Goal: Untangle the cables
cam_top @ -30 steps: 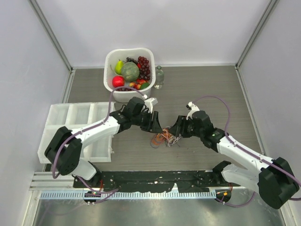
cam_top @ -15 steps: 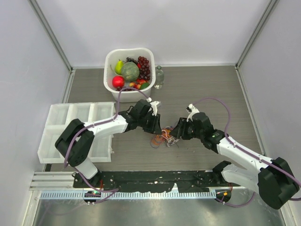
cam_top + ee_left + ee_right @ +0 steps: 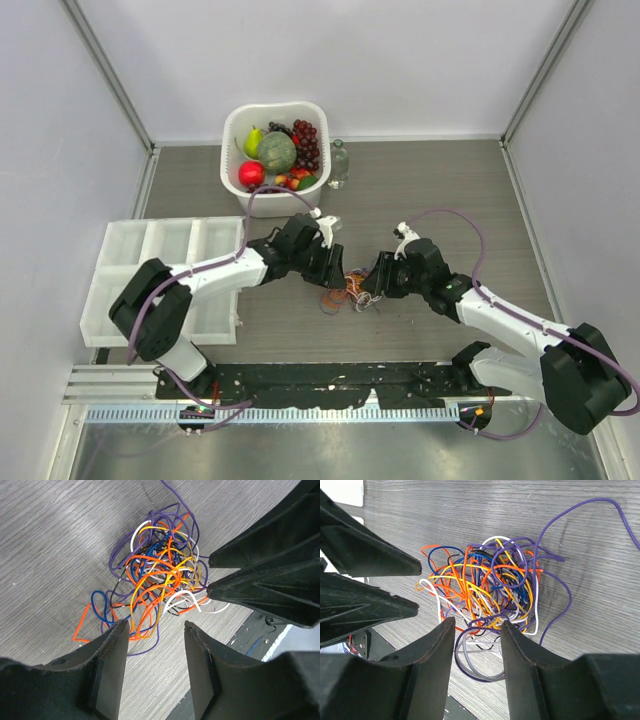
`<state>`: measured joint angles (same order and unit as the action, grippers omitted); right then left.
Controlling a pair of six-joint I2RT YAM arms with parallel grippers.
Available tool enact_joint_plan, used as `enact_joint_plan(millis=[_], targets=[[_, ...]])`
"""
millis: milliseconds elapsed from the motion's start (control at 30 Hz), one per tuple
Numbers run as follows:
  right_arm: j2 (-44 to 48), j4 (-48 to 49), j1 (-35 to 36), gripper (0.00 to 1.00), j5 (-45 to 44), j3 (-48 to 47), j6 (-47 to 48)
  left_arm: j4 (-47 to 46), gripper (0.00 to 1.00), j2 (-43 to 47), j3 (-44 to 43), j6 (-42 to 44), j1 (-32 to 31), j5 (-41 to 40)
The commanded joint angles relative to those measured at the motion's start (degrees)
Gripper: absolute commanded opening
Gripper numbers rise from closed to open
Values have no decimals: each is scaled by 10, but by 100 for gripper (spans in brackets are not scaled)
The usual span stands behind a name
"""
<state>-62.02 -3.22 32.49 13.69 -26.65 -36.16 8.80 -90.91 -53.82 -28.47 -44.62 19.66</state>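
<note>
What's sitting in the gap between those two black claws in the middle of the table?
The tangle of cables lies on the table between the left gripper and right gripper; the top view shows it best.

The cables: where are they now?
Top view: the cables lie bunched on the table between the left end effector and the right end effector.

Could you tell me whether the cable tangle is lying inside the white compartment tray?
No, the cables lie on the bare wood-grain table, clear of the tray off to their left.
</note>
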Motion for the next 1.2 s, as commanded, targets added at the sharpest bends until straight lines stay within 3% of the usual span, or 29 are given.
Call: enact_joint_plan(millis=[0,233,633,833,1167], targets=[[-4,29,-1,47,6,-6,1,-15,49,42,12,15,-2,-16],[-6,29,-1,47,4,-10,0,-12,26,12,6,11,-2,-9],[-21,26,-1,48,-2,-27,2,-16,22,-7,-3,10,-8,-20],[-35,22,-1,57,-8,-47,8,1,0,10,-10,23,-17,-44],[-104,55,34,58,-50,-72,3,20,0,89,-44,20,-43,-8]])
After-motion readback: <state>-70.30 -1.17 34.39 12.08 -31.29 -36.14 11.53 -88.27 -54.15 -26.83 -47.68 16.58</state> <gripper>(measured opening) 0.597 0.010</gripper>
